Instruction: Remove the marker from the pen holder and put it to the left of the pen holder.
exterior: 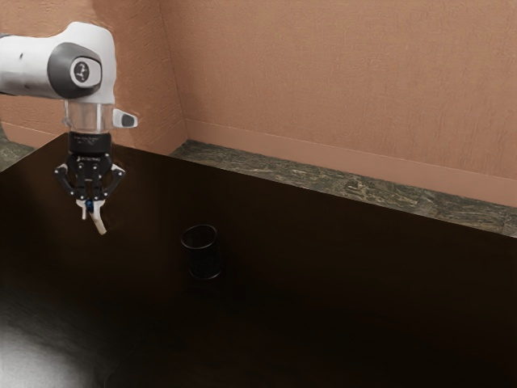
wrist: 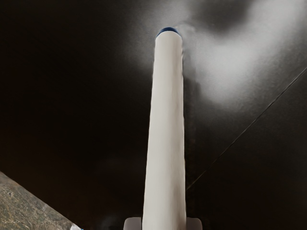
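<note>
The marker [wrist: 165, 120] slants down from the hand [exterior: 91, 204], whose two fingers are clamped on it from both sides, above the bench [exterior: 363, 291] toward its corner at the exterior view's upper left, well apart from the upright pen holder [exterior: 204, 259].

Our arm [exterior: 81, 48] reaches in from the exterior view's left; our wrist [exterior: 88, 117] drops upright beneath it; our gripper [exterior: 90, 202] hangs raised, pointing downward, its two fingers [wrist: 133, 224] pressing inward from opposite sides in a firm grip.
</note>
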You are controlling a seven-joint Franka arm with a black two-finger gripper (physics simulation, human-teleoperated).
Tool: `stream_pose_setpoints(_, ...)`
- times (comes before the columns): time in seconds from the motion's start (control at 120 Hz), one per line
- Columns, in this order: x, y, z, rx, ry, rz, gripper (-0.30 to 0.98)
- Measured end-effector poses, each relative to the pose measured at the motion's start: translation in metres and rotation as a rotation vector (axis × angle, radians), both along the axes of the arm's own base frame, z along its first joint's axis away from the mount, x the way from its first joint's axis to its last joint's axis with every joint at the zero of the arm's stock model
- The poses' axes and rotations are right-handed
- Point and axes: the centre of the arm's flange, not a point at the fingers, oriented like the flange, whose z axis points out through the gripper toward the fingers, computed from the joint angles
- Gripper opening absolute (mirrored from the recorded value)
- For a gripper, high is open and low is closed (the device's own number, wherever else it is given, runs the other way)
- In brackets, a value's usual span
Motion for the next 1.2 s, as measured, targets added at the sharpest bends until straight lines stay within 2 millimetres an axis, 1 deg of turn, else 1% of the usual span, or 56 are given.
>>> stream_pose_setpoints(0.067,-0.013,0.029,-0.025,0.05,0.088,0.085,-0.1)
stream_pose_setpoints(0.175,-0.027,0.083,-0.071,0.136,0.228,0.245,-0.1)
stream_pose_setpoints(0.292,-0.031,0.11,-0.116,0.22,0.349,0.345,-0.1)
stream_pose_setpoints(0.35,-0.031,0.117,-0.135,0.252,0.394,0.376,-0.1)
stream_pose_setpoints(0.442,-0.031,0.125,-0.158,0.292,0.441,0.414,-0.1)
stream_pose_setpoints(0.508,-0.032,0.13,-0.171,0.311,0.463,0.438,-0.1)
stream_pose_setpoints(0.575,-0.032,0.132,-0.176,0.313,0.465,0.459,-0.09)
stream_pose_setpoints(0.667,-0.03,0.131,-0.175,0.287,0.432,0.478,0.1)
stream_pose_setpoints(0.742,-0.026,0.128,-0.17,0.26,0.396,0.478,0.26)
stream_pose_setpoints(0.775,-0.023,0.124,-0.165,0.246,0.373,0.472,0.32)
stream_pose_setpoints(0.8,-0.021,0.116,-0.156,0.228,0.346,0.457,0.36)
stream_pose_setpoints(0.833,-0.016,0.101,-0.134,0.197,0.287,0.426,0.41)
stream_pose_setpoints(0.892,-0.01,0.073,-0.087,0.139,0.168,0.364,0.47)
stream_pose_setpoints(0.933,-0.008,0.057,-0.062,0.109,0.102,0.323,0.5)
stream_pose_setpoints(0.967,-0.004,0.046,-0.039,0.089,0.04,0.291,0.53)
stream_pose_setpoints(1.0,0.003,0.034,-0.012,0.08,-0.031,0.255,0.55)
stream_pose_setpoints(1.05,0.026,0.014,0.05,0.087,-0.183,0.184,0.57)
stream_pose_setpoints(1.075,0.036,0.002,0.076,0.09,-0.252,0.136,0.58)
stream_pose_setpoints(1.092,0.042,-0.006,0.088,0.089,-0.293,0.099,0.59)
stream_pose_setpoints(1.133,0.054,-0.03,0.108,0.059,-0.371,0.004,0.6)
stream_pose_setpoints(1.2,0.067,-0.064,0.12,0.018,-0.435,-0.128,0.62)
